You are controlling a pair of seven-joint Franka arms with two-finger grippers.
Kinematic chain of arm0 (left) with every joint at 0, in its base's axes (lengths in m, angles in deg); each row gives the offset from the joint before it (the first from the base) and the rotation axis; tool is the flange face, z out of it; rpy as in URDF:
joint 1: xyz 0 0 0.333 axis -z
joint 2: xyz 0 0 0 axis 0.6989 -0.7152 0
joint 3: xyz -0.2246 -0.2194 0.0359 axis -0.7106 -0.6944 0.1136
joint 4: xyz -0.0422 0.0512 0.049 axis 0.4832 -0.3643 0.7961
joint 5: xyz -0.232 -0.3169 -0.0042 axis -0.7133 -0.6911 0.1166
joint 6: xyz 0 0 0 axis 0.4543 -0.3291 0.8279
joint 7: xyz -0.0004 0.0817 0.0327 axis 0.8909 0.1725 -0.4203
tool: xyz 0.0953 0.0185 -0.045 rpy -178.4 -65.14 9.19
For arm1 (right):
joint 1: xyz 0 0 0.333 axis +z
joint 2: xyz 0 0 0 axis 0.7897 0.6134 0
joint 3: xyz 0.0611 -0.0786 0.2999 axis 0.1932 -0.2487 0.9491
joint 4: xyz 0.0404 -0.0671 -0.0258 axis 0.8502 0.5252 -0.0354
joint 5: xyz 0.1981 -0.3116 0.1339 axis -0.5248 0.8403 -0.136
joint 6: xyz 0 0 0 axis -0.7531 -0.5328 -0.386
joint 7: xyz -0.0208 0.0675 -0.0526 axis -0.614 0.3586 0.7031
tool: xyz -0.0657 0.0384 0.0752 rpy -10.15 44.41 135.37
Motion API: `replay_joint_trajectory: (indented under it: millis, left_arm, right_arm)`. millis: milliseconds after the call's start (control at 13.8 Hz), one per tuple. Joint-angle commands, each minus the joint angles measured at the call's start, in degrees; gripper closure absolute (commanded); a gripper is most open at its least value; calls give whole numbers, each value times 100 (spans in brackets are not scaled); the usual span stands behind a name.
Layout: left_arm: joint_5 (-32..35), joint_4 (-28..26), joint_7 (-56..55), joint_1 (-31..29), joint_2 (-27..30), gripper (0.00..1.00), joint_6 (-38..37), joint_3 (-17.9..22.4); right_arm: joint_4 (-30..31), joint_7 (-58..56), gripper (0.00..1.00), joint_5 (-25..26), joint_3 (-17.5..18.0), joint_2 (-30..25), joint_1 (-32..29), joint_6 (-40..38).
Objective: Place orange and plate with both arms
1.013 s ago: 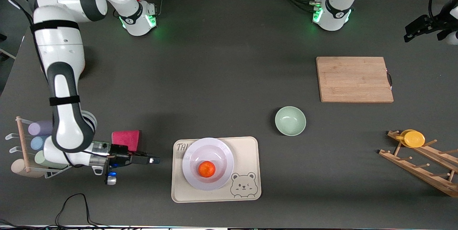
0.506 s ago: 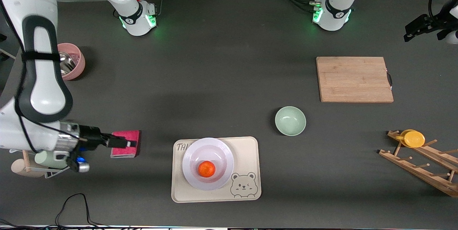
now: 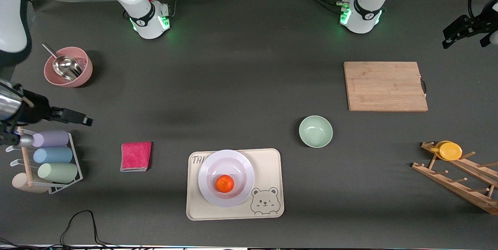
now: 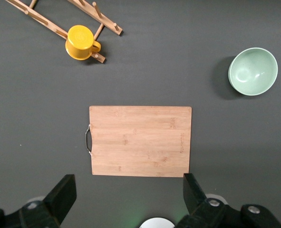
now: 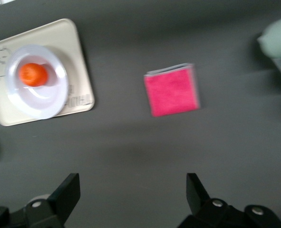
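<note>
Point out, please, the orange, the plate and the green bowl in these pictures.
orange (image 3: 225,183): front view, centre of the fruit.
plate (image 3: 208,167): front view, bare white rim.
green bowl (image 3: 315,131): front view, inner bottom.

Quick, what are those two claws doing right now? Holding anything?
Left gripper: open, empty, over the cutting board.
Right gripper: open, empty, near the cup rack.

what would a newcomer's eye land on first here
Probably the bright orange sitting in the white plate on the cream bear tray, near the front camera. Next, the pink cloth beside the tray, toward the right arm's end.
</note>
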Motion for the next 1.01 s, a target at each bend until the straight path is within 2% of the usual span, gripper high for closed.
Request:
replay_joint_trajectory:
  millis: [0,217,289,506,940]
  left_arm:
    - [-71,-56,43,-10,138,0,85,-11]
    - [-80,-56,43,-19,174,0,41,-3]
    - [-80,-56,43,-19,174,0,41,-3]
    - [-80,-65,16,-10,113,0,102,-3]
    - [-88,-56,-10,60,60,0,-38,-47]
  right_arm:
    - [407,100,0,391,37,-672,-88,-210]
    - [398,12,0,838,37,-954,-98,-412]
    - [389,-101,0,848,37,-999,-98,-413]
    - [39,-462,0,1093,37,-789,-98,-421]
    - [-94,-401,0,1094,37,-665,-45,-553]
